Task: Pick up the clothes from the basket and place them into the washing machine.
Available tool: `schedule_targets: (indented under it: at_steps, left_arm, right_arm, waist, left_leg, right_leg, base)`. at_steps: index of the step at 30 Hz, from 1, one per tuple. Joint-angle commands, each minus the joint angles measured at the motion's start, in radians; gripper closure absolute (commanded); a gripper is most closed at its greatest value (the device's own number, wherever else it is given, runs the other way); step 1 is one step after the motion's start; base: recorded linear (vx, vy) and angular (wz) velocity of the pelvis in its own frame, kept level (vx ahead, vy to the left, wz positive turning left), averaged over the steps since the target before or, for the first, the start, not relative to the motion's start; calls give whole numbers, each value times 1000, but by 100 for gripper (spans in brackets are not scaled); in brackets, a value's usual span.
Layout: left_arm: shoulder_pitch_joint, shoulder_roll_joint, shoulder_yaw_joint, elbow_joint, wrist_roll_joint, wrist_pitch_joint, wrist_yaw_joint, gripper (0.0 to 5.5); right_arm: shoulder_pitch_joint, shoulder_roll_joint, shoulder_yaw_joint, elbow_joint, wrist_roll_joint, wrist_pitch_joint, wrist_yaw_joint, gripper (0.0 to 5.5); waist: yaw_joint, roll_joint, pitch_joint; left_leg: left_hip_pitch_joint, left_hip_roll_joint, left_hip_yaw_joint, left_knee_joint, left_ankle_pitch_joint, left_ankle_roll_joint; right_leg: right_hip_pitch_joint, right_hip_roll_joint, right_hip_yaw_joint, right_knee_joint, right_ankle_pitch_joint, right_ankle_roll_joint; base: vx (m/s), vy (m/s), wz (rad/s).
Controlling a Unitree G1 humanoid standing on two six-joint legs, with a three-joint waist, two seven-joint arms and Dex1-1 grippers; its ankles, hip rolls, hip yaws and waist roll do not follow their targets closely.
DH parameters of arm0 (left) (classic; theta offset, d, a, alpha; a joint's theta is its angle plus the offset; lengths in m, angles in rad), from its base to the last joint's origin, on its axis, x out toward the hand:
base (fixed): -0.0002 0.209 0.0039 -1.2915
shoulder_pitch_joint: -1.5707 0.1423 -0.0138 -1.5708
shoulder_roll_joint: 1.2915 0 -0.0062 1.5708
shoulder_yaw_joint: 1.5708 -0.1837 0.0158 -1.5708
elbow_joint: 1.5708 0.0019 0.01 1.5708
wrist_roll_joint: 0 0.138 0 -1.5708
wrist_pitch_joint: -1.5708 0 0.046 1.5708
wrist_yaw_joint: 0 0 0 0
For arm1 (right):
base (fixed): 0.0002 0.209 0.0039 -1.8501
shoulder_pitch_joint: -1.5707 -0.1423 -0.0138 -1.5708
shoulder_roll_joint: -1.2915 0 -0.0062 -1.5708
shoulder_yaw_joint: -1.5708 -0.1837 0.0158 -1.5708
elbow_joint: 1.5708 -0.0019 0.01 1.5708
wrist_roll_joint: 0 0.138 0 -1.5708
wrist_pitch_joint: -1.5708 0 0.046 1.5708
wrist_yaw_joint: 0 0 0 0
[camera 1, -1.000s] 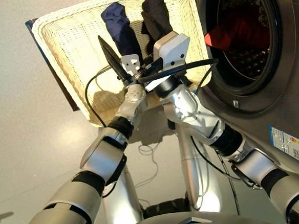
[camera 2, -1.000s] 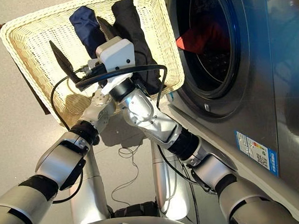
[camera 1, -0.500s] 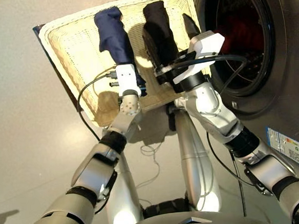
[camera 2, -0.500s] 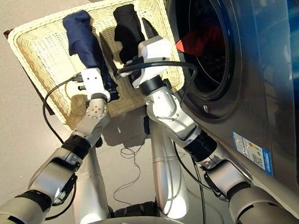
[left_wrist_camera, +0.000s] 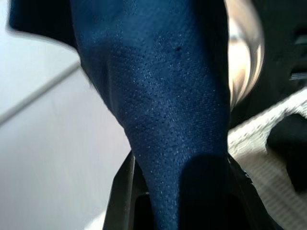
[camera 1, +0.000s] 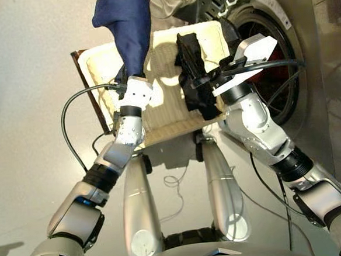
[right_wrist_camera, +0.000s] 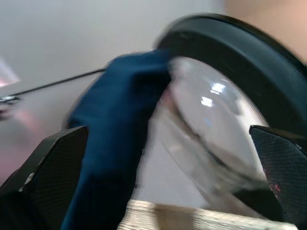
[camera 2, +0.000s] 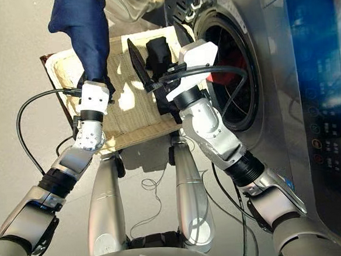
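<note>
Garment in hand: navy blue garment (camera 1: pixel 125 25), clamped in your left gripper (camera 1: pixel 133 86) and hanging lifted clear above the basket (camera 1: pixel 163 114), long axis near vertical.
Right gripper (camera 2: pixel 140 68): fingers spread, holding nothing, poised just above the black garment (camera 1: pixel 193 73).
Black garment: 1 roll lying in the basket, long axis running front to back along the side nearest the machine.
Washing machine (camera 2: pixel 254 69): drum opening (camera 1: pixel 270 89) to your right, red cloth inside, door swung out behind the basket.
Key relation: drum lies right of your left gripper, across the right arm; swing rightward to load.
</note>
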Motion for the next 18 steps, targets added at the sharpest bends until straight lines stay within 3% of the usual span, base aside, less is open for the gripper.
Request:
schedule_targets:
  at_steps: [1,8,18]
  left_arm:
    - [4,24,-70,-136,89,-86,-19,550]
    - [-15,47,-106,-142,97,-90,-15,550]
    - [-27,44,-107,-144,100,-92,8,550]
  right_arm:
    - [-108,-34,19,-150,54,-62,48,0]
    - [-220,-26,86,-157,61,-50,57,0]
    - [-223,-17,92,-149,54,-48,53,0]
  waist:
    - [5,12,-12]
    - [14,19,-12]
    - [18,36,-12]
  left_leg:
    - [36,-25,12,-14,-3,-1]
    - [30,-23,9,-5,4,-5]
    - [10,-18,7,5,9,-15]
  right_leg:
    - [37,-34,2,-157,125,77]
    - [38,-39,1,-154,124,72]
    - [25,-41,-1,-143,116,67]
  base:
    - [0,0,0]
    - [0,0,0]
    - [0,0,0]
